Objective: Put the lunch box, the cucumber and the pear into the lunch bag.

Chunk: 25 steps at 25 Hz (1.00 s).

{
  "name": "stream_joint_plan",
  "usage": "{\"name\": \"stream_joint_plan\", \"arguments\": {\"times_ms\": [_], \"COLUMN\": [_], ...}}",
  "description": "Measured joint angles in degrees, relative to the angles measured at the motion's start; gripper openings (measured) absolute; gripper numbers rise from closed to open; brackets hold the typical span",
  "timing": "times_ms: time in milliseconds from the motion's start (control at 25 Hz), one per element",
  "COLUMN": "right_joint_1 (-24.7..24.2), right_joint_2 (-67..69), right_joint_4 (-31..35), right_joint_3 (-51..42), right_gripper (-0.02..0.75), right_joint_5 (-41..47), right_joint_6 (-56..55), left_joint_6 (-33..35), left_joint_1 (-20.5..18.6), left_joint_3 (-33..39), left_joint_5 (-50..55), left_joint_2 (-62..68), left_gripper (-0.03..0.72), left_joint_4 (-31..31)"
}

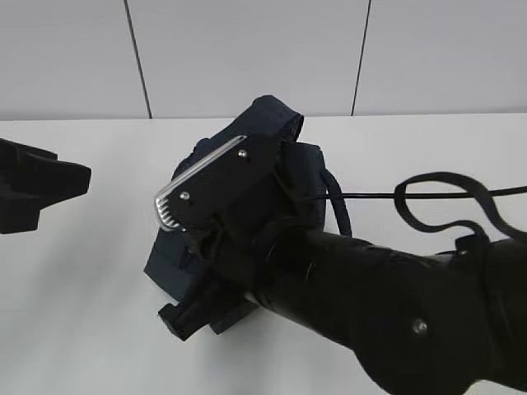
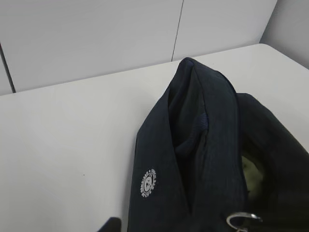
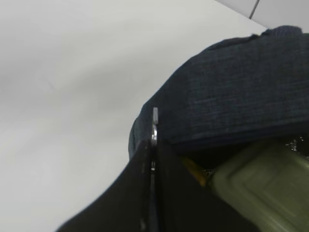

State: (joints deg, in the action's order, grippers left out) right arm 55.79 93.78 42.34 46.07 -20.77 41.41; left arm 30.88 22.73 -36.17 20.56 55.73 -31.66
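The lunch bag (image 1: 296, 173) sits mid-counter, and the right pincer (image 3: 153, 145), pressed closed, hangs over its near side. Inside, the sage lid of the lunch box (image 3: 260, 186) shows. The left pincer (image 1: 37, 185) waits far left, grip unclear. The white counter (image 1: 90, 280) meets pale wall panels (image 1: 247, 53).

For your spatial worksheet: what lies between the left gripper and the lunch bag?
Only bare white table separates the left gripper from the lunch bag, shown in the exterior view.
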Motion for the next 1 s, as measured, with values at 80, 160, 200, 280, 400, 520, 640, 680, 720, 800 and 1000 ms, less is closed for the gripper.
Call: {"name": "stream_joint_plan", "arguments": {"times_ms": [80,160,200,280,400,520,640,680,720,800,1000], "right_joint_1": [0.0,0.0,0.0,0.0,0.0,0.0,0.0,0.0,0.0,0.0,0.0], "right_joint_2": [-0.48,-0.91,-1.35,-2.34,-3.82,-4.74,-4.88,-4.88,-4.88,-4.88,-4.88], "right_joint_4": [4.46,7.75,8.93,9.86,10.53,10.9,10.99,11.13,11.51,11.6,11.74], "right_joint_3": [0.11,0.11,0.11,0.11,0.11,0.11,0.11,0.11,0.11,0.11,0.11], "right_gripper": [0.0,0.0,0.0,0.0,0.0,0.0,0.0,0.0,0.0,0.0,0.0], "right_joint_5": [-0.53,-1.61,-1.89,-2.4,-2.44,-2.53,-2.06,-1.95,-1.97,-1.83,-1.38], "right_joint_6": [5.0,9.21,10.47,12.64,13.81,13.93,14.17,14.17,14.17,14.17,14.17], "left_joint_6": [0.0,0.0,0.0,0.0,0.4,3.52,14.3,20.25,25.69,38.11,54.8], "left_joint_1": [0.0,0.0,0.0,0.0,0.0,0.0,0.0,0.0,0.0,0.0,0.0], "left_joint_3": [0.0,0.0,0.0,0.0,0.0,0.0,0.0,0.0,0.0,0.0,-0.83], "left_joint_5": [0.41,0.8,1.02,1.16,1.22,1.42,2.36,3.14,3.99,5.28,7.12], "left_joint_2": [0.0,0.27,0.65,1.86,3.94,6.38,9.35,10.34,11.09,12.77,17.29], "left_gripper": [0.293,0.29,0.29,0.29,0.29,0.29,0.29,0.29,0.29,0.29,0.29], "left_joint_4": [0.02,0.02,0.02,0.02,0.07,-1.04,-7.57,-12.94,-17.33,-26.42,-38.99]}}
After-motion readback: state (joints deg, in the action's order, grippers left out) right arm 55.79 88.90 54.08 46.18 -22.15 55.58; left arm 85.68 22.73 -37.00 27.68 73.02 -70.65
